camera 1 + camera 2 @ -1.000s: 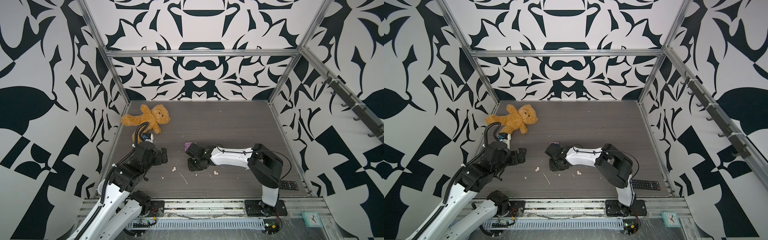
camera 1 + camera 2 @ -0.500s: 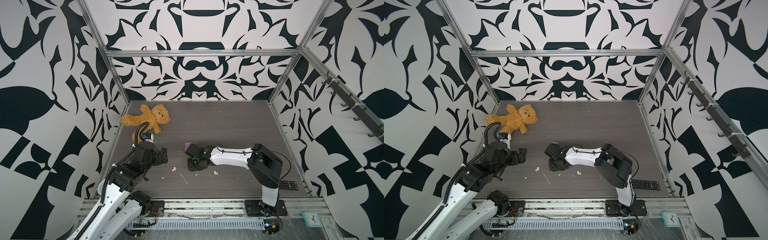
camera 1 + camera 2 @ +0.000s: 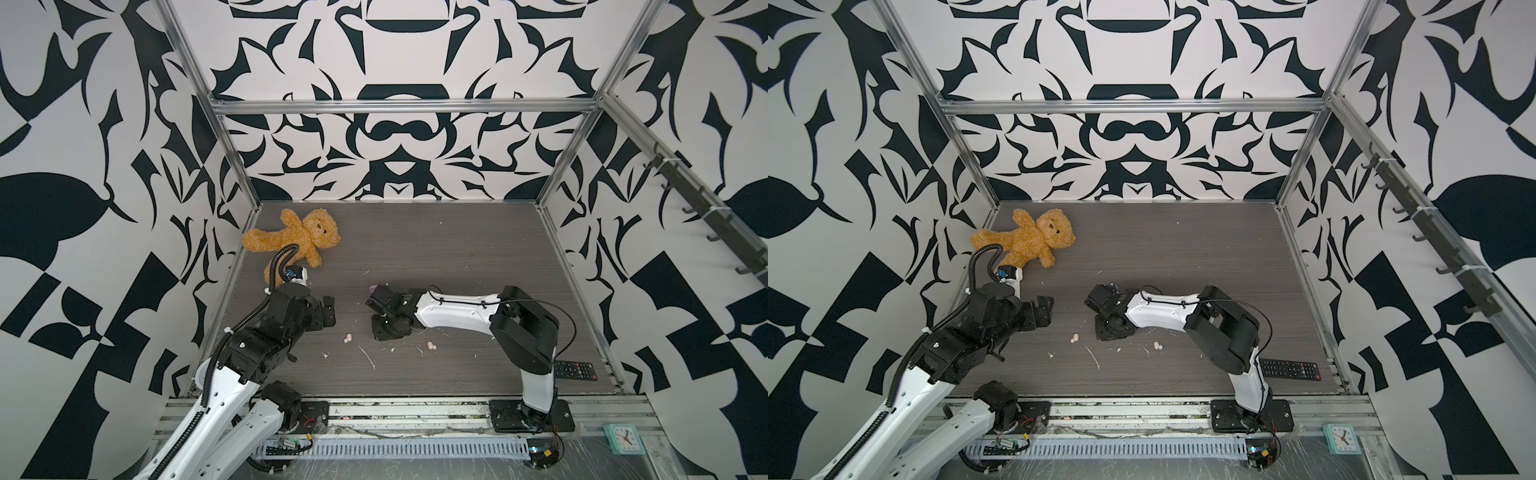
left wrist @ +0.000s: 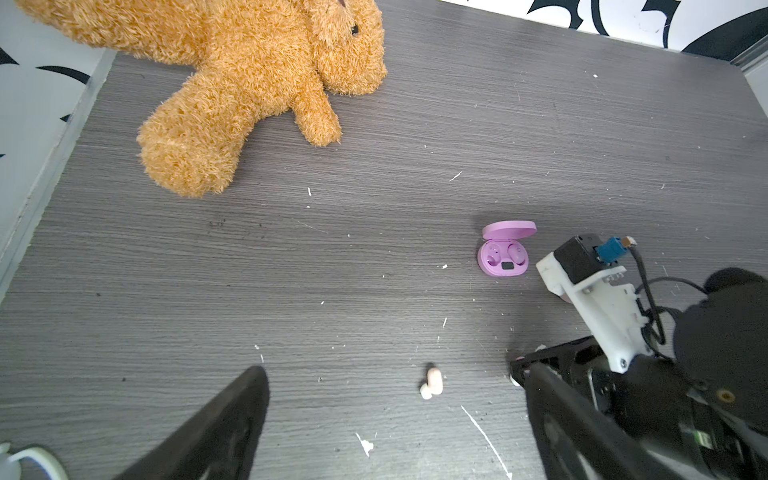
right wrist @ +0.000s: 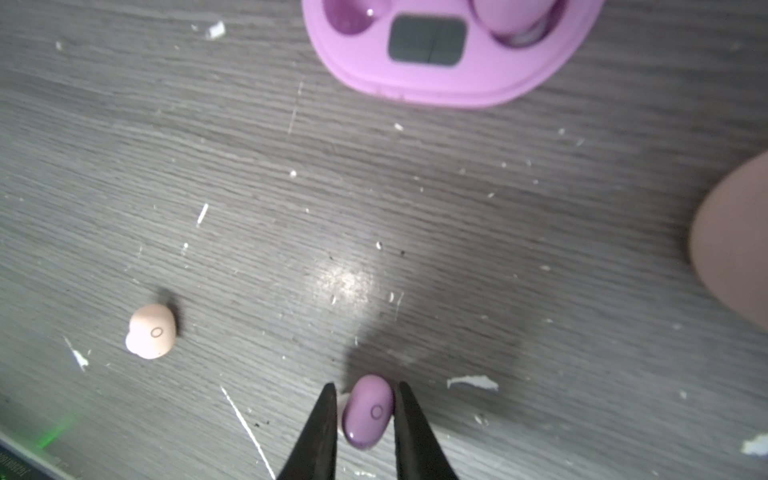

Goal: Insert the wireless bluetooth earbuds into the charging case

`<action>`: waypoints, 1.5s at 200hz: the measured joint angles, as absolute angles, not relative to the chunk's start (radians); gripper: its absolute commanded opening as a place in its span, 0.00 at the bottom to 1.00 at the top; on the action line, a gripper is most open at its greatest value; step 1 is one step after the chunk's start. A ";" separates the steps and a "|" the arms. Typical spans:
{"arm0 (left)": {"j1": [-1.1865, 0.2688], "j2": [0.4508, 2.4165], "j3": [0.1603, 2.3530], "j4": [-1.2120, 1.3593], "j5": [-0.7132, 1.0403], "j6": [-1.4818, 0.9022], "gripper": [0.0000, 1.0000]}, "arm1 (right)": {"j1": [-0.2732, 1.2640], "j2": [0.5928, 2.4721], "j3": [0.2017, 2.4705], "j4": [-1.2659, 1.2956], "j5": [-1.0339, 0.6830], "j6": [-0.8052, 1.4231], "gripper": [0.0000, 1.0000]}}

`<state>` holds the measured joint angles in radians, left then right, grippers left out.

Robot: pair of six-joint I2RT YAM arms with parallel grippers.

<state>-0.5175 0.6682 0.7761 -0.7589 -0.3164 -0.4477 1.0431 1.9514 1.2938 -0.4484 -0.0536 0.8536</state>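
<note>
Grey tabletop (image 5: 498, 249) — right pincer (image 5: 365, 384) clamps lilac earbud (image 5: 369, 411); left pincer (image 4: 388, 368) spread wide

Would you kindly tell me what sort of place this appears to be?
Probably a lab robot test cell: an aluminium frame with black-and-white patterned walls boxes in a grey table, two arms are mounted along its front, and props like a teddy bear and a remote lie on it.
</note>
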 measured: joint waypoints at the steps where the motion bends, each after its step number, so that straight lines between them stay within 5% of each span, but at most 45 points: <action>1: -0.517 0.668 0.776 -0.759 -0.316 -0.448 0.99 | 1.043 1.952 1.294 -0.448 -0.054 0.854 0.27; 300: -0.517 0.668 0.776 -0.759 -0.313 -0.447 0.99 | 1.069 2.016 1.397 -0.505 -0.022 0.826 0.31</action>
